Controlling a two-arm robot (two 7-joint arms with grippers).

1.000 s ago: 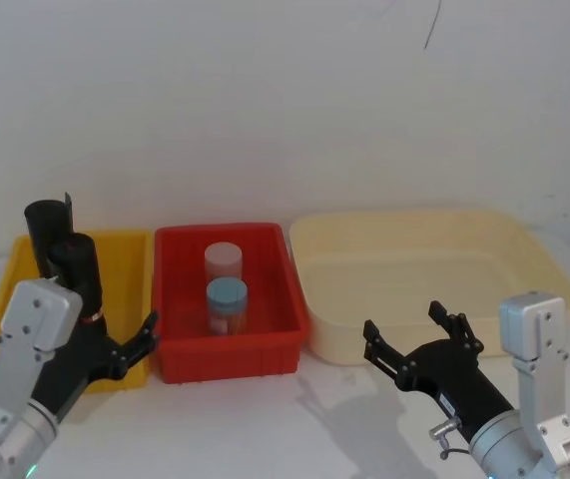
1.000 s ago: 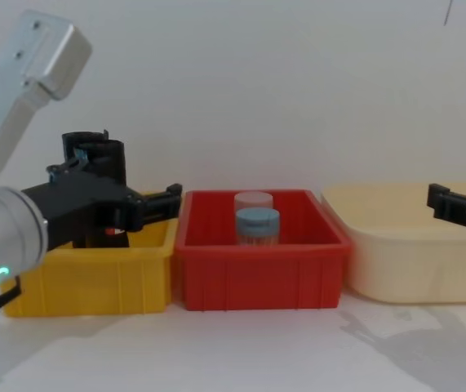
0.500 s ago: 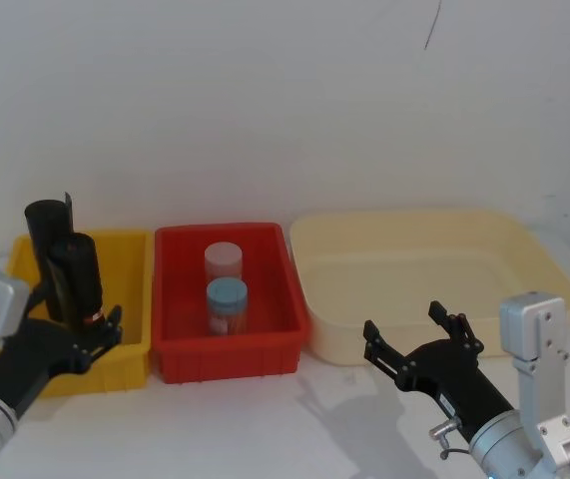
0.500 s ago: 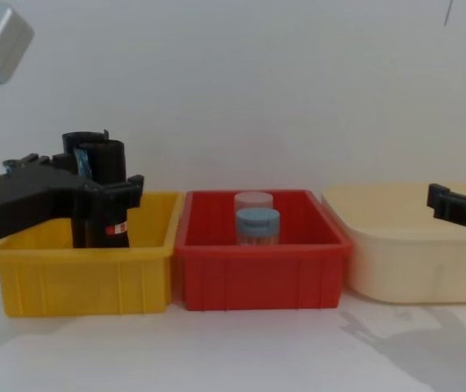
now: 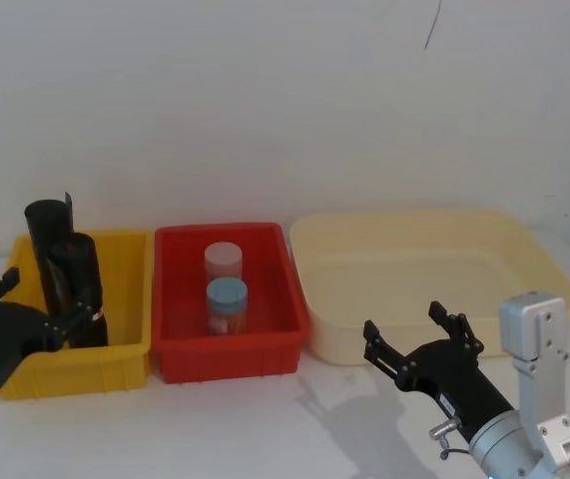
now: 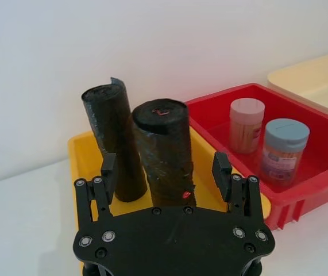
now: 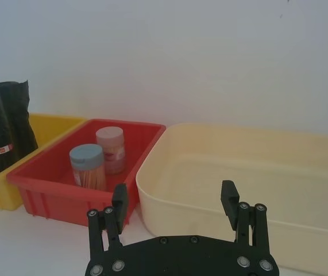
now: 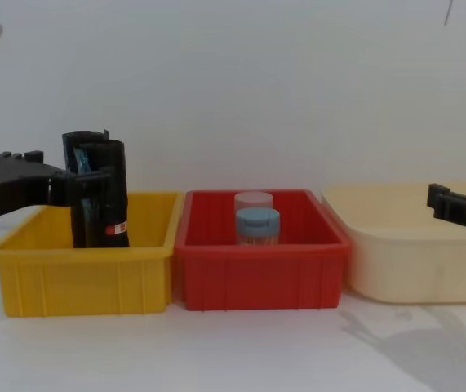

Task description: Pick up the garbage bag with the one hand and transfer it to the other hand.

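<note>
The garbage bag stands up straight inside the yellow bin, at its front, with the plain black roll just behind it. The left gripper is at the bin's left side, with its fingers wide apart, one on each side of the bag. It should grab the middle of the bag, squeeze gently, and lift straight up out of the bin without bumping the plain roll. The right gripper waits far to the right of the bin, fingers apart.

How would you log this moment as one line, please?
left end effector: open, facing garbage bag upright in yellow bin | right end effector: open, idle by cream tub
</note>
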